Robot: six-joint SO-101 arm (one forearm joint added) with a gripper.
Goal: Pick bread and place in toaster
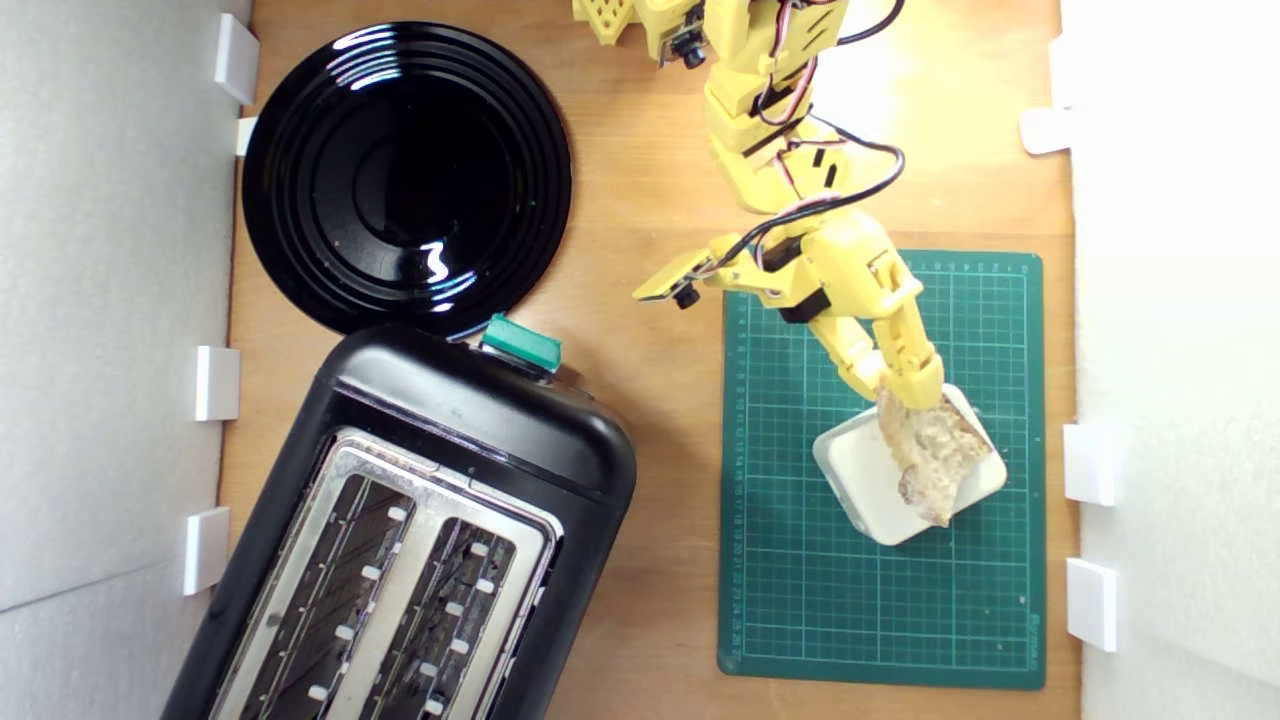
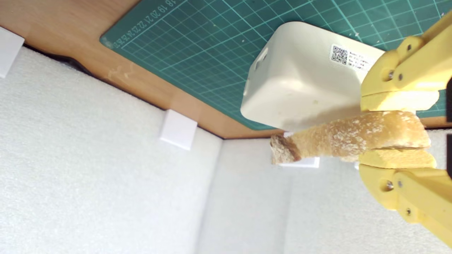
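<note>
While the tool [image 1: 915,395] grips the bread [image 1: 935,450] over the cream block [image 1: 868,482], the toaster [image 1: 420,540] lies well off toward the exterior view's left.

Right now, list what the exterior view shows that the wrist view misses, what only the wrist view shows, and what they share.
Only the exterior view shows the toaster with its green lever knob, the round black plate and the arm's upper links. Only the wrist view shows the QR label on the cream block and the two yellow fingers pressing the bread from both sides. Both show the gripper shut on the bread, the cream block, the green cutting mat and the white foam walls.
</note>
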